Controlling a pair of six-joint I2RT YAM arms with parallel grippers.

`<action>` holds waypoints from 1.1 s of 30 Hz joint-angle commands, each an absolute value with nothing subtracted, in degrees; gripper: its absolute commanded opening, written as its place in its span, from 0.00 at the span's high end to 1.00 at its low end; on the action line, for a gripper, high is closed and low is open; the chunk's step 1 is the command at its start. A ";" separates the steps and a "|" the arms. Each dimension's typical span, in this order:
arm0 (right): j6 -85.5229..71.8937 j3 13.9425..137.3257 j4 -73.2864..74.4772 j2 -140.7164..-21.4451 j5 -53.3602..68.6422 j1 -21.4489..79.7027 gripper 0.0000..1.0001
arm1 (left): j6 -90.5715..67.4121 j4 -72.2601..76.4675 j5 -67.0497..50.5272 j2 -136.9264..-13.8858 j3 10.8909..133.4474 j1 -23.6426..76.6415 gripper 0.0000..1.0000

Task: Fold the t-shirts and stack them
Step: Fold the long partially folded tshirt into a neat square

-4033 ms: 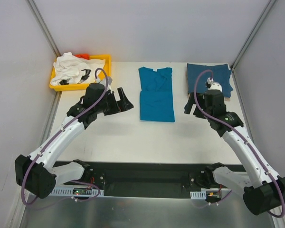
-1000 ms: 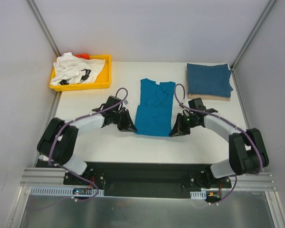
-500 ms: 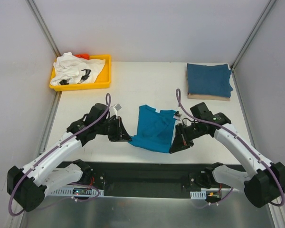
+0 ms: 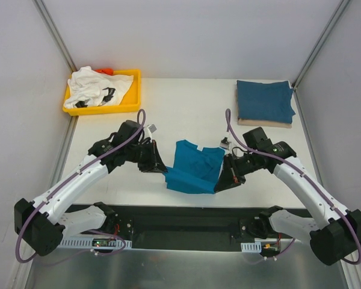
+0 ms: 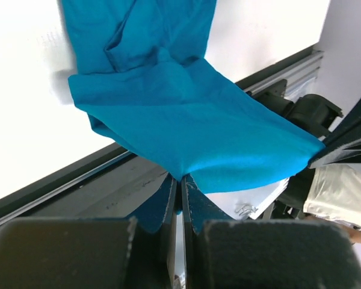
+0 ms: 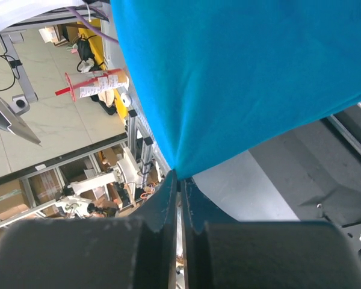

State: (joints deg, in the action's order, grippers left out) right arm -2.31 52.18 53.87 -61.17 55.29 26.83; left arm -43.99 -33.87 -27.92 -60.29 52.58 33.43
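**Top external view.** The teal-blue t-shirt [image 4: 195,168] lay at the lower centre of the frame, near the front edge of the surface [image 4: 168,114]. Its near hem was raised off the surface. The left gripper [image 4: 158,164] was clamped on the hem's left corner and the right gripper [image 4: 221,180] on its right corner. The darker blue t-shirt [image 4: 263,101] lay folded at the upper right of the surface. The white t-shirt [image 4: 96,87] lay crumpled in the yellow tray [image 4: 135,90] at the upper left.

**Left wrist view.** The gripper fingers [image 5: 168,195] met at the lower centre of the frame and pinched a fold of teal cloth. The rest of the shirt spread toward the upper left.

**Right wrist view.** The fingers [image 6: 167,186] were pressed together on a point of teal cloth, which filled the upper right of the frame.

**Progress, as judged.** Two shirts appeared to be finished. The teal-blue one was in mid-fold, with its hem positioned to be carried toward the collar. The white one had not been started, and the darker blue one had been stacked on a beige one.
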 commanded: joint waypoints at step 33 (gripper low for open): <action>0.18 59.76 48.43 -75.76 54.06 6.51 0.99 | -32.52 -33.75 -26.63 -94.39 81.65 28.48 1.00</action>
State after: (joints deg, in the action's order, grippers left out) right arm -0.97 56.71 47.79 -74.32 56.16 8.21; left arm -34.22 -34.52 -26.11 -92.58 78.50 29.91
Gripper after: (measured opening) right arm 0.021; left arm 0.010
